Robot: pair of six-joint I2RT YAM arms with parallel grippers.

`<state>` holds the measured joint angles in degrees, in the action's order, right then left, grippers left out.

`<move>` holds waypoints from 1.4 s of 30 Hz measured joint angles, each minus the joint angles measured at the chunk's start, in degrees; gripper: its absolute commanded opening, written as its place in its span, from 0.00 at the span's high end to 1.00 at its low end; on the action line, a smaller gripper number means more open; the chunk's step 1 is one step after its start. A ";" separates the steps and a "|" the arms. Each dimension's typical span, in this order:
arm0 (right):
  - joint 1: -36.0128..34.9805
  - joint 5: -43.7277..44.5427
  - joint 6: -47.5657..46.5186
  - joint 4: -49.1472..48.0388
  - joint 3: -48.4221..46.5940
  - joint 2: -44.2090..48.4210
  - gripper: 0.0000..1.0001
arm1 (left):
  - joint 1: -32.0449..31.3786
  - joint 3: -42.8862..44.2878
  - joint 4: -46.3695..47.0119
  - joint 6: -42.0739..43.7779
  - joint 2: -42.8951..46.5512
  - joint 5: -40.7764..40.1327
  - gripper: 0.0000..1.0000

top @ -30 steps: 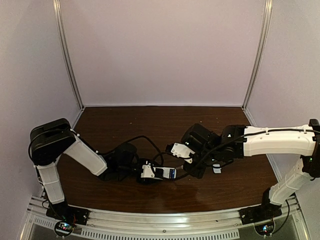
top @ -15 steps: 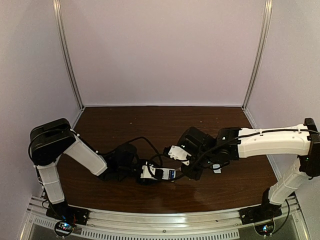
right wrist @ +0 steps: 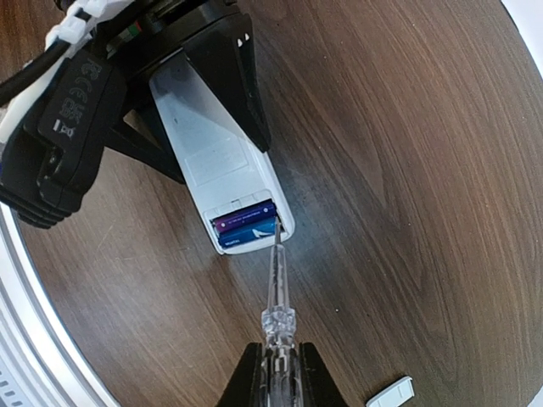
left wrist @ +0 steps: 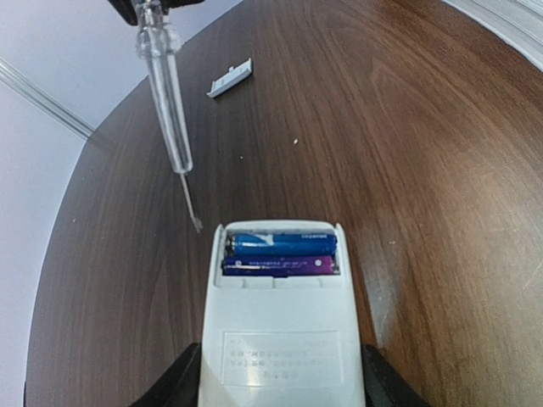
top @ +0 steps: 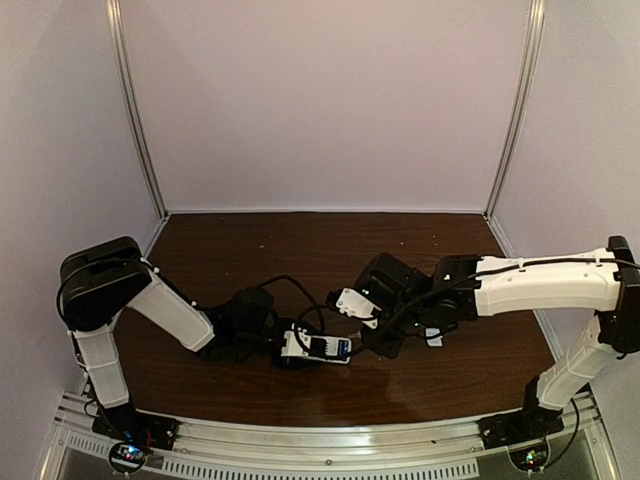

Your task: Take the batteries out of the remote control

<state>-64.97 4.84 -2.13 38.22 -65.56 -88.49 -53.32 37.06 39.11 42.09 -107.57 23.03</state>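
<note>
Right gripper (right wrist: 276, 366) clamped on screwdriver (right wrist: 277, 284), tip beside batteries (right wrist: 246, 227) | left gripper (left wrist: 280, 386) part-open, gripping remote (left wrist: 280, 326) | print unreadable

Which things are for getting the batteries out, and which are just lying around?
For the job:
- remote control, its back open
- two batteries, still inside it
- screwdriver, tip close to the battery slot

Just lying about:
- small white cover, flat on the wood, apart from the remote
</note>
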 measured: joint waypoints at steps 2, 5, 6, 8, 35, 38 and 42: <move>0.00 0.17 0.37 0.00 0.37 1.14 1.00 | 0.00 0.00 0.00 0.00 0.00 0.17 1.00; 0.13 0.59 0.90 0.37 0.70 3.98 1.00 | 0.00 0.00 0.00 0.00 0.00 0.35 1.00; 0.17 0.74 1.03 0.46 0.70 4.66 1.00 | 0.00 0.00 0.00 0.00 0.00 0.37 1.00; 0.44 1.03 1.11 0.52 0.90 5.68 1.00 | 0.00 0.00 0.00 0.00 0.00 0.39 1.00; 1.18 -2.51 1.31 -2.82 3.26 0.81 1.00 | 0.00 0.00 -0.24 0.00 0.00 0.83 1.00; 1.31 -2.51 1.29 -3.06 3.26 0.79 1.00 | 0.00 0.00 -0.24 0.00 0.00 0.83 1.00; 1.49 -2.54 1.31 -3.26 3.26 0.52 1.00 | 0.00 0.00 -0.26 0.00 0.00 0.83 1.00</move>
<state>-63.48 2.31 -0.82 34.96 -62.30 -87.96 -53.32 37.06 38.85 42.09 -107.57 23.86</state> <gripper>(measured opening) 0.142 0.561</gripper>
